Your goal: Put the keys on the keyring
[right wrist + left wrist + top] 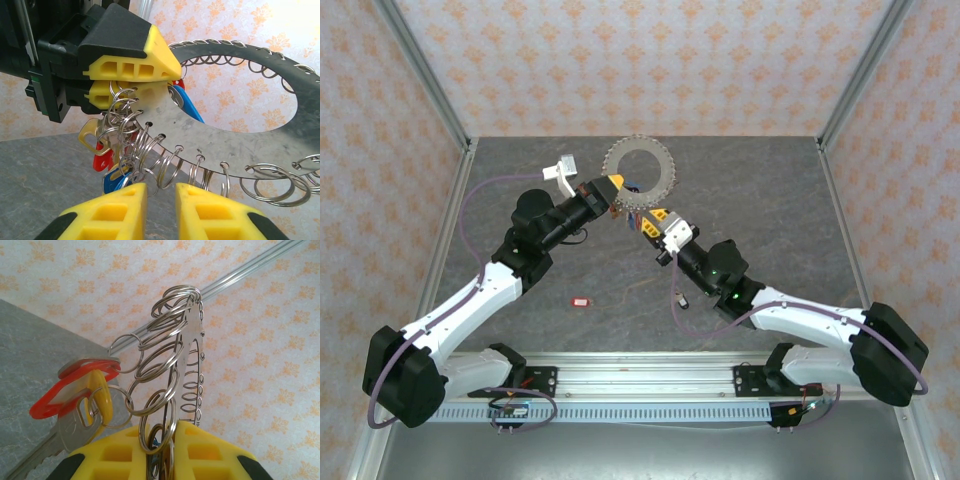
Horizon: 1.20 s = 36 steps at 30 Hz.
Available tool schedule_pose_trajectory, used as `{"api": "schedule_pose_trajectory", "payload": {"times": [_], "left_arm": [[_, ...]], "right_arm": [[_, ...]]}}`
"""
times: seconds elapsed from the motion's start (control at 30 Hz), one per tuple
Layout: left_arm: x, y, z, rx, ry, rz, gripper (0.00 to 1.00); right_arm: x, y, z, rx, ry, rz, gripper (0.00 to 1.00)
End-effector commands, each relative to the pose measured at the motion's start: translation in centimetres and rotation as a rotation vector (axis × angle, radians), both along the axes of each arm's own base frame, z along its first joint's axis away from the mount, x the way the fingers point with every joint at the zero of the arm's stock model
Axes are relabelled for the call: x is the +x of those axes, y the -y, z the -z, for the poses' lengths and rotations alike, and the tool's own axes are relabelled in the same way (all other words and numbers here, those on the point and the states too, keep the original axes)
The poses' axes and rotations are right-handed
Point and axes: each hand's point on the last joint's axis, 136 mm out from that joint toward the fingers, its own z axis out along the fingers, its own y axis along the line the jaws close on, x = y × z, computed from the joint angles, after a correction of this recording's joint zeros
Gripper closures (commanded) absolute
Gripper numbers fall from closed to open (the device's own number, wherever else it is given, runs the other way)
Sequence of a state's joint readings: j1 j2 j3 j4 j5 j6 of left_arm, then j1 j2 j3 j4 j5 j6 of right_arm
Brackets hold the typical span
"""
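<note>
the keyring (240, 135) is a flat ring of sheet metal, dull silver with a faint brushed grain. the split rings (170, 305) threaded through its edge are bright, polished wire. the red tag (57, 400) and yellow tag (102, 390) look like glossy plastic, the red one slightly see-through. the key (65, 432) beside them is pale satin metal. the blue tag (189, 104) is shiny plastic too. the left gripper (167, 440) and right gripper (161, 197) have matt yellow plastic fingers with black plastic behind. the table (770, 230) is matt, mottled grey, like stone. the walls (650, 60) look matt and papery.
</note>
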<state>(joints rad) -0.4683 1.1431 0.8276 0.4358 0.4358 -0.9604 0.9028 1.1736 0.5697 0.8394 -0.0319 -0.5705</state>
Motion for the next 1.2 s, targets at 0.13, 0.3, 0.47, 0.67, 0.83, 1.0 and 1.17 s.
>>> {"api": "schedule_pose_trajectory", "payload": {"times": [0.13, 0.3, 0.47, 0.67, 0.83, 1.0, 1.17], "left_arm": [[-0.6, -0.3, -3.4, -0.039, 0.096, 0.004, 1.00], [-0.5, -0.4, -3.2, -0.042, 0.087, -0.004, 1.00], [-0.5, -0.5, -3.2, -0.042, 0.084, -0.007, 1.00], [-0.4, -0.5, -3.1, -0.040, 0.079, -0.011, 1.00], [-0.3, -0.5, -3.2, -0.043, 0.078, -0.013, 1.00], [-0.3, -0.5, -3.1, -0.044, 0.075, -0.010, 1.00], [-0.3, -0.5, -3.0, -0.045, 0.074, -0.012, 1.00]], "right_arm": [[0.5, 0.1, -2.5, 0.079, 0.043, 0.033, 0.78], [0.5, -0.3, -2.5, 0.078, 0.046, 0.032, 0.77], [0.7, -0.2, -2.5, 0.093, 0.044, 0.043, 0.78], [0.4, -0.5, -3.2, 0.129, 0.040, 0.013, 0.82], [0.7, -0.5, -2.9, 0.125, 0.033, 0.029, 0.92], [0.9, -0.5, -2.3, 0.111, 0.022, 0.039, 0.91], [1.0, -0.6, -2.3, 0.111, 0.025, 0.041, 0.87]]}}
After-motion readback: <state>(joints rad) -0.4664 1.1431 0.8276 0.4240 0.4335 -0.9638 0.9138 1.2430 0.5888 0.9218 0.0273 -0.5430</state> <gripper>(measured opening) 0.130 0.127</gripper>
